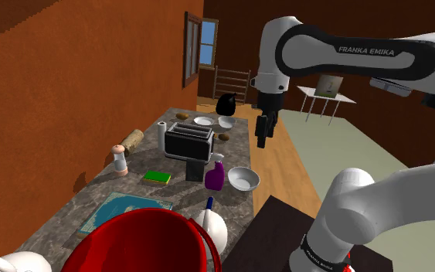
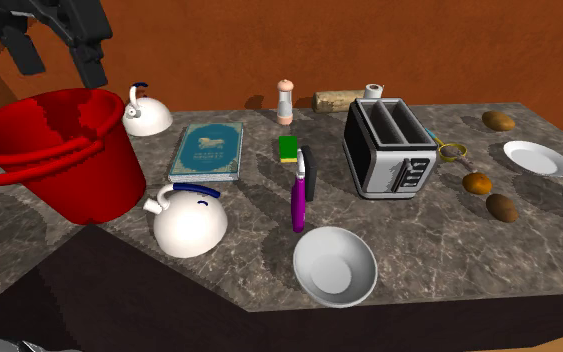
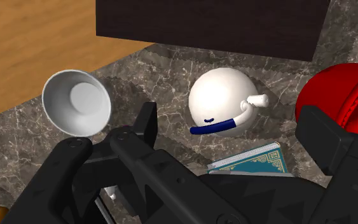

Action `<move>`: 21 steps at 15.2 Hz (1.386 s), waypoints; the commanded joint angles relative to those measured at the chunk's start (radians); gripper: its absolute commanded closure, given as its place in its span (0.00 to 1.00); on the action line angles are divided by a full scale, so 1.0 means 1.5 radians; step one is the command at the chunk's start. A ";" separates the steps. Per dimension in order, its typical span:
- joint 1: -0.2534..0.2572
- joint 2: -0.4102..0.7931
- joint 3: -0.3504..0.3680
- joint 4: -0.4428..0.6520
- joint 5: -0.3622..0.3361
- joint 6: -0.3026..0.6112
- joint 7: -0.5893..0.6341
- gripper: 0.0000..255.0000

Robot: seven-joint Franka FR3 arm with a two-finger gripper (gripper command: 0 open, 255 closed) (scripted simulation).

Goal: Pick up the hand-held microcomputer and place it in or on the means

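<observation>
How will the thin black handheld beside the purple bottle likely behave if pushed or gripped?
The handheld stands upright on a narrow edge, so a nudge would probably topple it. It looks like a rigid slab, likely stiff when gripped. The bottle close beside it may get knocked.

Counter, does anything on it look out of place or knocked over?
Nothing looks spilled or broken. The thin black device stands upright on its edge beside the toaster rather than lying flat, and a red bucket sits on the kitchen counter, which looks out of place.
</observation>
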 commanded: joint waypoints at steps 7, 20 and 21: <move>-0.008 0.097 -0.044 -0.029 -0.032 0.137 -0.064 0.00; -0.012 0.398 -0.125 0.034 -0.042 0.400 -0.203 0.00; -0.012 0.424 -0.129 0.045 -0.038 0.416 -0.215 0.00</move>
